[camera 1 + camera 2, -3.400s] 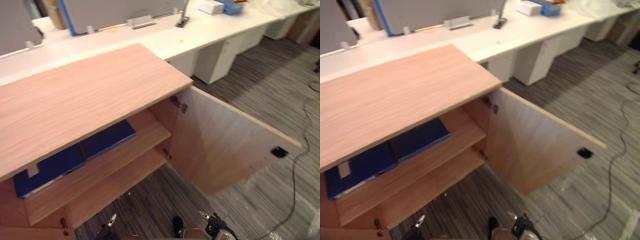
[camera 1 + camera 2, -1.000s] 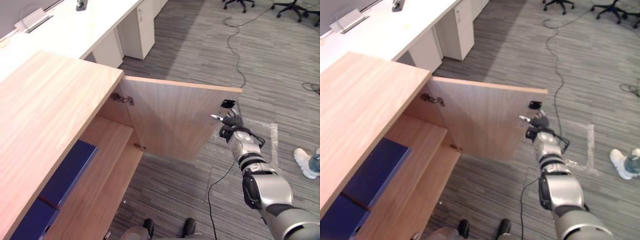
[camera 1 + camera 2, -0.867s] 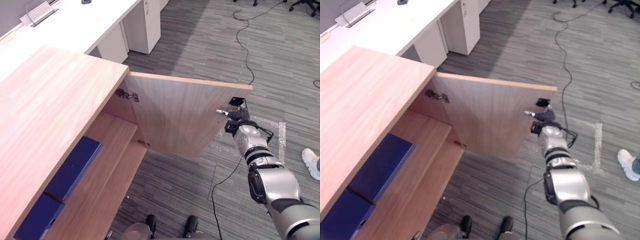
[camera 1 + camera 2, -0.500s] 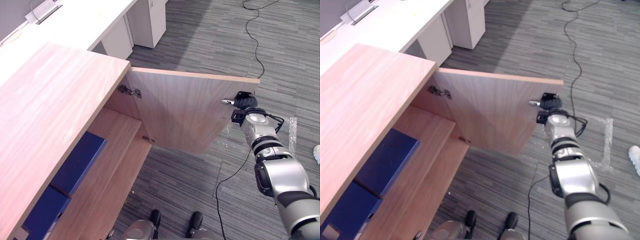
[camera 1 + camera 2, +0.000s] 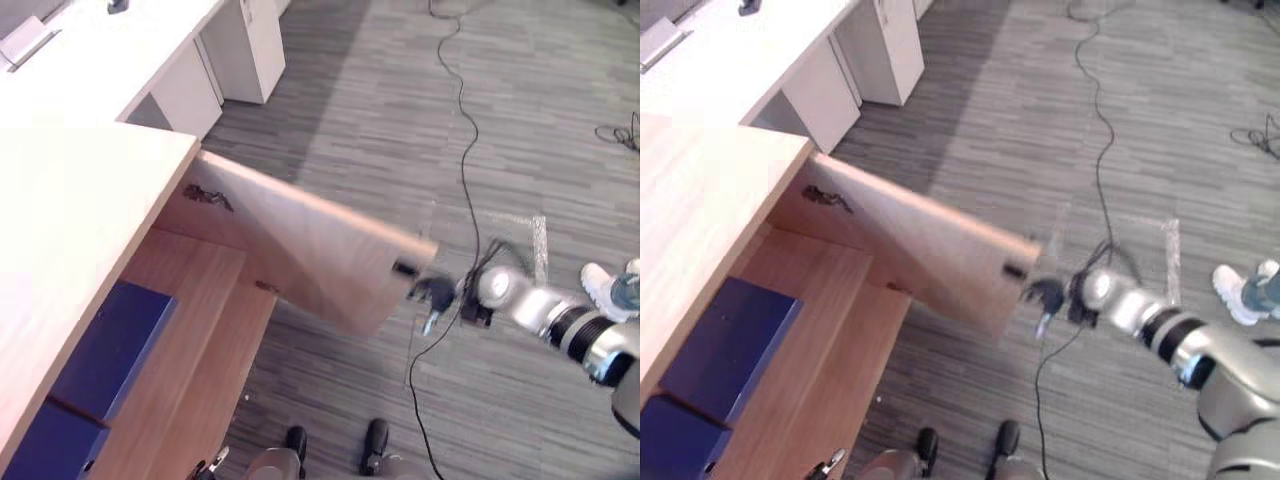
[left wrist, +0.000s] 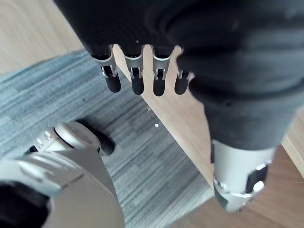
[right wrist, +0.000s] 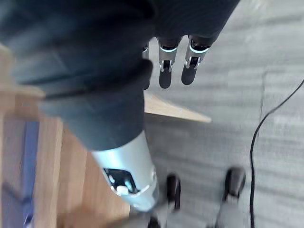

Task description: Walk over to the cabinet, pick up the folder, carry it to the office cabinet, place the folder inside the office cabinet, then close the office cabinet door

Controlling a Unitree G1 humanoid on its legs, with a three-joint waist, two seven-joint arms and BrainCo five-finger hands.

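At the free edge of the door (image 5: 300,250) in the eye views, sets right hand (image 5: 432,293) to push it shut on the shelved folder (image 5: 115,345); in left wrist view, hangs left hand (image 6: 137,71) idle, fingers loose; in right wrist view, holds fingers straight, empty.

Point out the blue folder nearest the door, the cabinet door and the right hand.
blue folder (image 5: 115,345): left eye view, its flat cover.
cabinet door (image 5: 300,255): left eye view, middle of its face.
right hand (image 5: 433,291): left eye view, its dark back.
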